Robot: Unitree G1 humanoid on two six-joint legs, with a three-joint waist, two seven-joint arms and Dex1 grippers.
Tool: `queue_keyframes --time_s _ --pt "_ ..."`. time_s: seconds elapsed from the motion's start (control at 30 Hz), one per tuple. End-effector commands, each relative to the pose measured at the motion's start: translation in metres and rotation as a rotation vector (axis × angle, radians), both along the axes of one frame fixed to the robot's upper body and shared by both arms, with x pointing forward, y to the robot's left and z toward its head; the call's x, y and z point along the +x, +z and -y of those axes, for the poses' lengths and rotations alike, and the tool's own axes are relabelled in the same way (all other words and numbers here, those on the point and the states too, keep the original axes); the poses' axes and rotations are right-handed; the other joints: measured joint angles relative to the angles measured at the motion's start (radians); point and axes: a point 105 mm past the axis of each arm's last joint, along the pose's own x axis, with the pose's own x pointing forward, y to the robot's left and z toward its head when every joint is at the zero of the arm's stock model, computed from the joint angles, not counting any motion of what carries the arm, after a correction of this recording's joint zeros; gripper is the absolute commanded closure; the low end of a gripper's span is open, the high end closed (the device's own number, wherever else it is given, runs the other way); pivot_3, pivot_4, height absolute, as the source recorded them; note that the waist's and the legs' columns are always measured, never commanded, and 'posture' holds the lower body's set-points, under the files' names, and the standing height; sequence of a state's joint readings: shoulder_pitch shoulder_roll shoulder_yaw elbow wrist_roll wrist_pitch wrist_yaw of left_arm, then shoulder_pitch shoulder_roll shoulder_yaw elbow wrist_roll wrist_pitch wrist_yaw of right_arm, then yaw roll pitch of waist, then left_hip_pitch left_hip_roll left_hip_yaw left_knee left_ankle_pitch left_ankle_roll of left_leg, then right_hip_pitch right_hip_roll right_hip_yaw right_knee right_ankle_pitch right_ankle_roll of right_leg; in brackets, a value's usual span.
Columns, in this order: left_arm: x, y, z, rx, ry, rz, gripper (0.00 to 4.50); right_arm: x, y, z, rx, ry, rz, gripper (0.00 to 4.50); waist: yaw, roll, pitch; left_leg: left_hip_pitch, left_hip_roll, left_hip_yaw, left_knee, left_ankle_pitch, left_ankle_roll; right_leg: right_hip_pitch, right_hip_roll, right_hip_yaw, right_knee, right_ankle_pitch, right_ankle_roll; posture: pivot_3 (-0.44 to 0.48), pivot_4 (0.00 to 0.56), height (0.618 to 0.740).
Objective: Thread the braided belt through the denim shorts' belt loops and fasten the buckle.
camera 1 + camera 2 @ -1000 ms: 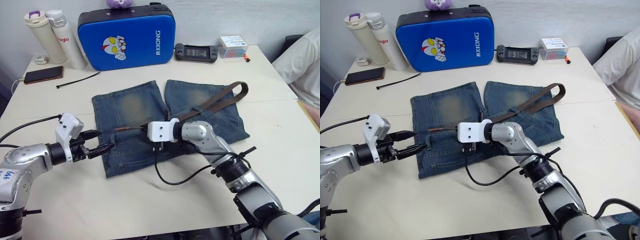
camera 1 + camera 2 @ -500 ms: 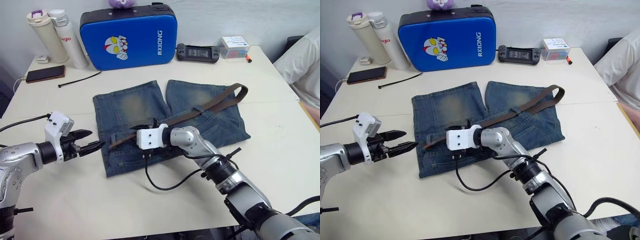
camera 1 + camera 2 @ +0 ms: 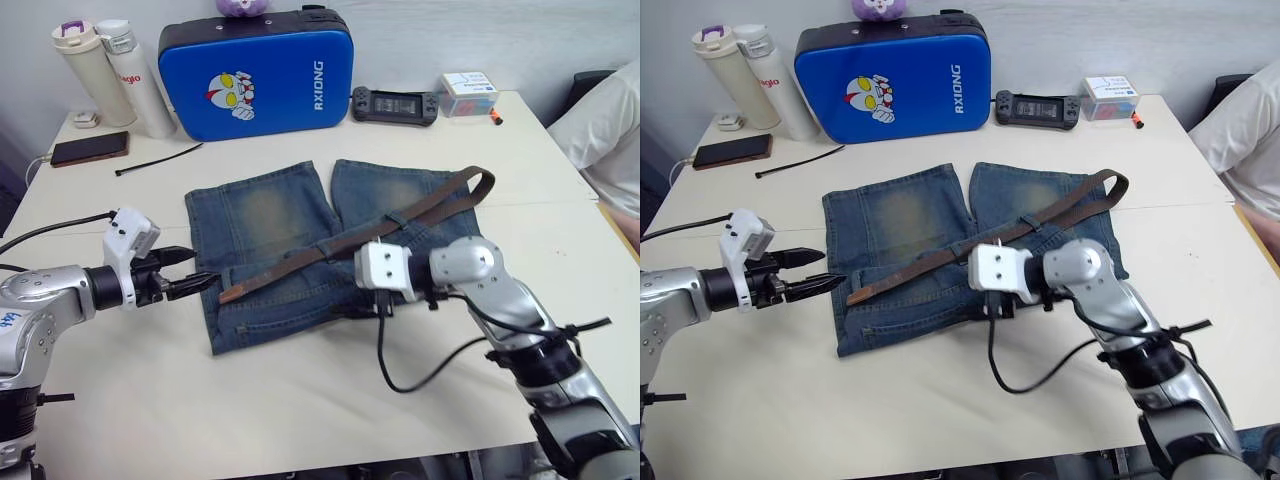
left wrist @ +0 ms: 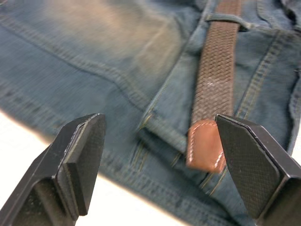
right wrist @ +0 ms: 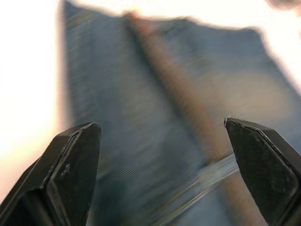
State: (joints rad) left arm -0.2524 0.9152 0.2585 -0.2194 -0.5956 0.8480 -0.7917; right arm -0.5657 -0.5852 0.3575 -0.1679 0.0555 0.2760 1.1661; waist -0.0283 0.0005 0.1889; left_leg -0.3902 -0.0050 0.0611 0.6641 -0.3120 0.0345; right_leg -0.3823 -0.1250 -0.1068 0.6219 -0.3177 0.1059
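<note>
The denim shorts (image 3: pixel 270 215) lie flat mid-table, waistband toward me. The braided belt (image 3: pixel 420 208) runs diagonally across them from a folded end at the far right (image 3: pixel 487 181) to its tan tip (image 4: pixel 204 150) near the left side seam. A belt loop (image 4: pixel 225 18) crosses over the belt. I cannot make out the buckle. My left gripper (image 3: pixel 205 267) is open just left of the tip, low over the shorts' edge. My right gripper (image 5: pixel 160 127) is open with nothing between its fingers, over the waistband near the middle.
At the back stand a blue case (image 3: pixel 255 70), two bottles (image 3: pixel 100 70), a phone (image 3: pixel 88 148), a black cable tie (image 3: pixel 160 158), a game controller (image 3: pixel 392 103) and a small box (image 3: pixel 467 92). A person's sleeve (image 3: pixel 610 130) is at the right edge.
My right gripper has opened, let go of the belt and drawn back to the right. The belt's tip now lies on the shorts' left part. The left gripper has edged toward it.
</note>
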Motion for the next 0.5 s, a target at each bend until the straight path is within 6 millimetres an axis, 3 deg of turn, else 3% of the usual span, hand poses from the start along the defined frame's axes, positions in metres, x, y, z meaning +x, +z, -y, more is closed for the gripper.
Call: queue_keyframes --time_s 0.03,0.07,0.17,0.4,0.43,0.5 --pt "0.001 0.007 0.002 0.011 -0.021 0.030 0.42 0.001 -0.011 -0.005 -0.058 0.012 0.048 0.04 -0.001 0.000 0.000 0.000 0.000 0.002 0.000 0.000 0.000 -0.001 0.000 0.000 0.000 0.000 0.000 0.000 0.150 0.725" --pt "0.002 0.007 0.003 0.012 -0.027 0.030 0.42 0.007 -0.015 -0.005 -0.062 -0.025 0.055 0.04 0.000 0.000 0.000 0.000 0.000 0.003 0.000 0.000 0.000 -0.001 0.000 0.000 0.000 0.000 0.000 0.000 0.150 0.725" --pt "0.002 0.009 0.007 0.010 -0.049 0.031 0.42 0.025 -0.017 0.000 -0.094 -0.096 0.129 0.74 0.002 0.000 0.000 0.000 0.000 0.003 0.001 0.000 0.000 -0.001 -0.001 0.000 0.000 0.000 0.000 0.000 0.150 0.725" --pt "0.001 0.011 0.018 -0.019 -0.095 0.039 0.42 0.035 -0.005 0.041 -0.165 -0.135 0.255 4.15 0.029 -0.001 0.000 0.000 -0.001 0.002 0.003 0.000 0.000 0.000 -0.003 0.000 0.000 0.000 0.000 0.000 0.150 0.725" --pt "0.001 0.011 0.019 -0.021 -0.099 0.039 0.42 0.037 -0.003 0.047 -0.172 -0.142 0.265 4.37 0.032 -0.001 0.000 0.000 -0.002 0.002 0.003 0.000 0.000 0.001 -0.003 -0.001 0.000 0.000 0.000 0.000 0.150 0.725" --pt "0.001 0.010 0.023 -0.032 -0.118 0.035 0.42 0.041 0.002 0.067 -0.206 -0.165 0.291 4.37 0.037 -0.001 0.000 0.000 -0.002 0.002 0.004 0.000 0.000 0.002 -0.003 -0.001 0.000 0.000 0.000 0.000 0.150 0.725"
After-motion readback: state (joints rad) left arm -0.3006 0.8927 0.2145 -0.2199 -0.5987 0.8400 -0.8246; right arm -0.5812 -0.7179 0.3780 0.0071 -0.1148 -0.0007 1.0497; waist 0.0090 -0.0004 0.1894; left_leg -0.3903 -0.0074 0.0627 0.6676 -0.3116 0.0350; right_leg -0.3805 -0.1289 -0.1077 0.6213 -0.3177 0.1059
